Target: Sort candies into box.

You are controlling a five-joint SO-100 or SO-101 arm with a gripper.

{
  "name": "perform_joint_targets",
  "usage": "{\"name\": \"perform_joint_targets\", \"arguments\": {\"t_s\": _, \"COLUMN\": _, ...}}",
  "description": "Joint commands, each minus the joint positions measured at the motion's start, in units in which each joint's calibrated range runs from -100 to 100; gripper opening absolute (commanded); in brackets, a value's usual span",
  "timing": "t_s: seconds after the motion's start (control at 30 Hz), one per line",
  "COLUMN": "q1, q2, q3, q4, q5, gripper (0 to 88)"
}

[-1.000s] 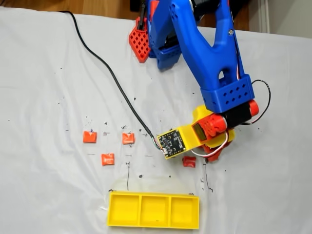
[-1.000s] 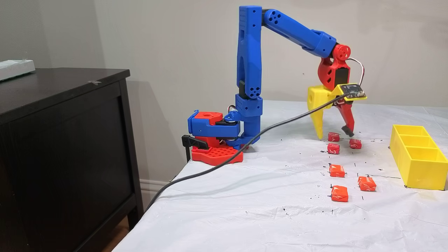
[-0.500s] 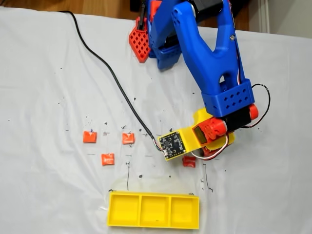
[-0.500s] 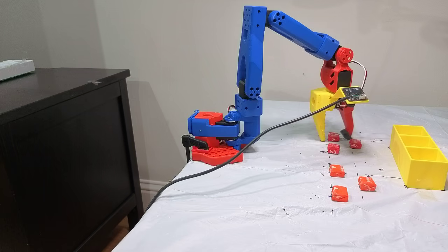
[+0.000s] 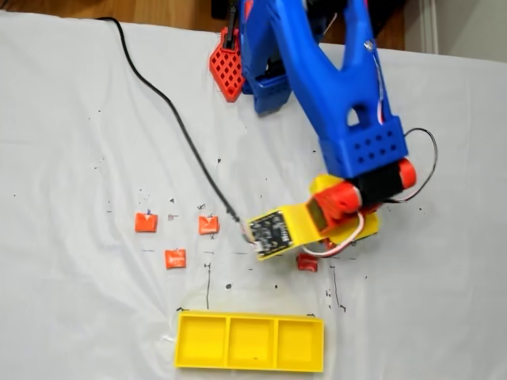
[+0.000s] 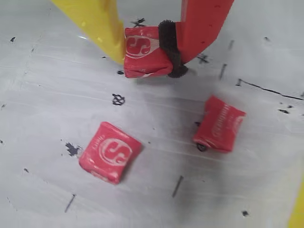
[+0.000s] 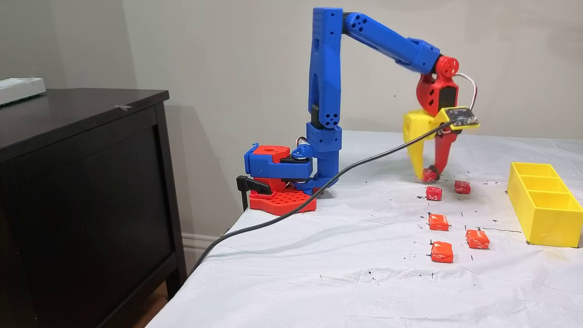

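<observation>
The pincer [image 6: 145, 50] is closed on one candy [image 6: 142, 52], pinched between the yellow finger [image 6: 97, 23] and the red finger [image 6: 202, 23]; whether it is lifted off the white worktop [image 7: 364, 255] cannot be told. Two candies [image 6: 110, 152] [image 6: 219, 123] lie nearby. The yellow box [image 7: 542, 200] sits well apart, seemingly empty.

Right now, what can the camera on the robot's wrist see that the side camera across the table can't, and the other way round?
The wrist view alone shows the white swirl mark on the small square red wrapped candy pinched between the yellow finger and the red finger. The fixed side view alone shows the whole blue arm, the low yellow three-compartment plastic tray, three orange candies and the black cabinet. Both show that gripped candy and two loose red candies beside it on the white cloth.
</observation>
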Motion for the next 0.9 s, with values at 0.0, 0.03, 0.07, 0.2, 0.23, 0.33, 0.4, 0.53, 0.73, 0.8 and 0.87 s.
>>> {"name": "perform_joint_targets", "arguments": {"t_s": 0.0, "q1": 3.6, "q2": -12.9, "q3": -8.4, "q4": -0.3, "q5": 1.6, "gripper": 0.2}}
{"name": "perform_joint_targets", "arguments": {"t_s": 0.03, "q1": 4.5, "q2": -13.7, "q3": -9.7, "q4": -0.3, "q5": 1.9, "gripper": 0.2}}
{"name": "perform_joint_targets", "arguments": {"t_s": 0.07, "q1": 6.1, "q2": -14.3, "q3": -12.3, "q4": -1.0, "q5": 2.2, "gripper": 0.2}}
{"name": "perform_joint_targets", "arguments": {"t_s": 0.2, "q1": 8.5, "q2": -13.8, "q3": -14.2, "q4": -5.6, "q5": 1.8, "gripper": 0.2}}
{"name": "perform_joint_targets", "arguments": {"t_s": 0.23, "q1": 9.0, "q2": -13.8, "q3": -14.3, "q4": -6.6, "q5": 1.7, "gripper": 0.2}}
{"name": "perform_joint_targets", "arguments": {"t_s": 0.33, "q1": 9.9, "q2": -13.2, "q3": -14.6, "q4": -10.3, "q5": 1.3, "gripper": 0.2}}
{"name": "perform_joint_targets", "arguments": {"t_s": 0.4, "q1": 10.4, "q2": -11.9, "q3": -15.6, "q4": -11.9, "q5": 1.1, "gripper": 0.1}}
{"name": "perform_joint_targets", "arguments": {"t_s": 0.53, "q1": 10.6, "q2": -9.0, "q3": -17.5, "q4": -13.8, "q5": 1.2, "gripper": 0.1}}
{"name": "perform_joint_targets", "arguments": {"t_s": 0.73, "q1": 10.8, "q2": -2.0, "q3": -23.3, "q4": -14.3, "q5": 0.7, "gripper": 0.1}}
{"name": "perform_joint_targets", "arguments": {"t_s": 0.8, "q1": 10.9, "q2": 0.5, "q3": -26.2, "q4": -13.7, "q5": 0.3, "gripper": 0.1}}
{"name": "perform_joint_targets", "arguments": {"t_s": 0.87, "q1": 10.9, "q2": 2.9, "q3": -29.0, "q4": -12.9, "q5": 0.0, "gripper": 0.1}}
